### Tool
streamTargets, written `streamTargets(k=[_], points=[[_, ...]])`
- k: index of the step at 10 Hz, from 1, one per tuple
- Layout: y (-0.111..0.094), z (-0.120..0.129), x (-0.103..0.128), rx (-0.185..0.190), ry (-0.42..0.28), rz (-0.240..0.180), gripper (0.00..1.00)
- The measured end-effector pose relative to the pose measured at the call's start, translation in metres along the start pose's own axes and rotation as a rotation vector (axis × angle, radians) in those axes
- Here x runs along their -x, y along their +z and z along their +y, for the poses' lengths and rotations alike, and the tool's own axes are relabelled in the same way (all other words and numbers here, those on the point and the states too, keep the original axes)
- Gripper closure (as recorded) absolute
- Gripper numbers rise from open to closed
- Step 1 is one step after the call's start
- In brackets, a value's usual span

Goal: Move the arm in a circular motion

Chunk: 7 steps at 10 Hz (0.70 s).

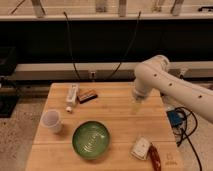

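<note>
On the pale wooden table (115, 107) a white plastic cup (52, 121) stands at the left, with a white tube (72, 94) and a dark rectangular block (87, 95) farther back. A round green bowl (91, 139) sits near the front. The slim pale-yellowish gripper (135, 106) hangs over the table's right half; whether it is spread or closed is impossible to tell. The thick white tubular arm (165, 85) reaches in from the right
</note>
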Motion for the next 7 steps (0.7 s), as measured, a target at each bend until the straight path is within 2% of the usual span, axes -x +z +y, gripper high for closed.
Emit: streamTargets(k=[7], points=[[-0.0018, 0.0018, -0.0009, 0.000, -0.002, 0.000, 0.20]])
